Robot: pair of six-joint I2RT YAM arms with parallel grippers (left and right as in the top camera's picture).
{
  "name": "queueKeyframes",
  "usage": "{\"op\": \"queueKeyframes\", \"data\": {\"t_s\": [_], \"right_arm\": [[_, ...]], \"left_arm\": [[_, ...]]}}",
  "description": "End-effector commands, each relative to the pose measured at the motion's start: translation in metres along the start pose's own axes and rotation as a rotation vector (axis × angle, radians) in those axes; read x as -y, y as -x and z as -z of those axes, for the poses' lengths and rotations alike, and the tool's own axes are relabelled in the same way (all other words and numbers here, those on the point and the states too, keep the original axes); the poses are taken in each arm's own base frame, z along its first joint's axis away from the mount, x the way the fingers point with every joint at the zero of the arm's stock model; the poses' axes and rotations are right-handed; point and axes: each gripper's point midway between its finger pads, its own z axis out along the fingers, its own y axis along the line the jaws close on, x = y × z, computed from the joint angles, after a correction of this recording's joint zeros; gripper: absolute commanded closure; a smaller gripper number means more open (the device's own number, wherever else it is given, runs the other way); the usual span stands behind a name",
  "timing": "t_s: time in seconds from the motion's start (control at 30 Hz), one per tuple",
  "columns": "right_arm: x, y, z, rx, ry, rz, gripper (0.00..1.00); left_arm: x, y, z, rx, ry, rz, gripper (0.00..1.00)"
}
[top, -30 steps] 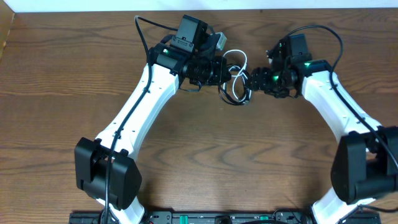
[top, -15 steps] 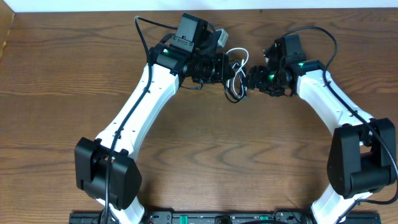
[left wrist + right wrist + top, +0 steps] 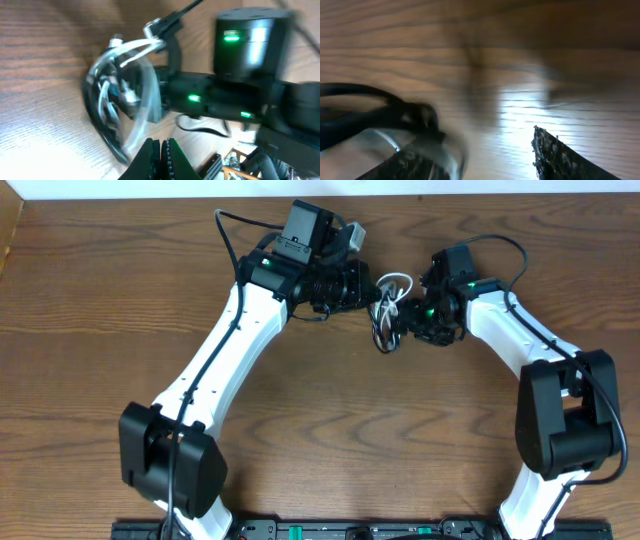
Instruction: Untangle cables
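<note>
A thin white cable (image 3: 396, 283) and a thin black cable (image 3: 381, 335) lie tangled in a small bundle between my two grippers at the back of the table. My left gripper (image 3: 372, 286) is at the bundle's upper left. In the left wrist view its jaws (image 3: 160, 150) are pressed shut, and the blurred white cable (image 3: 145, 95) runs down to their tips while the black cable (image 3: 102, 125) loops beside them. My right gripper (image 3: 404, 315) touches the bundle's right side. Its fingers (image 3: 485, 162) are partly open, with both cables (image 3: 405, 117) over the left finger.
The wooden table (image 3: 330, 430) spreads out in front of the arms. Its back edge (image 3: 150, 198) runs close behind the grippers. Thick black arm cables (image 3: 232, 230) arch over both arms. The right arm's wrist (image 3: 240, 95) fills the right of the left wrist view.
My right gripper has moved down at the bundle and closed slightly. My left gripper has shifted slightly right along with the white loop.
</note>
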Motion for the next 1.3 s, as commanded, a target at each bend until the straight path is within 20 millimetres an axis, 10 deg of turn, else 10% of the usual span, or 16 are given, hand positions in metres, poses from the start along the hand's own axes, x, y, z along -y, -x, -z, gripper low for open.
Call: {"op": "queueKeyframes", "data": {"t_s": [0.0, 0.37, 0.93, 1.27], "right_arm": [[0.017, -0.001, -0.008, -0.006, -0.069, -0.033, 0.39], [0.042, -0.010, -0.002, -0.057, -0.132, -0.047, 0.48], [-0.005, -0.005, 0.072, 0.050, 0.039, 0.155, 0.39], [-0.007, -0.010, 0.082, 0.048, 0.036, 0.174, 0.37]], "left_arm": [[0.043, 0.009, 0.048, 0.096, -0.082, -0.071, 0.93], [0.013, 0.012, 0.089, 0.180, 0.071, -0.055, 0.93], [-0.134, 0.005, -0.040, -0.098, 0.347, -0.179, 0.66], [-0.196, 0.007, -0.069, -0.130, 0.516, -0.227, 0.48]]}}
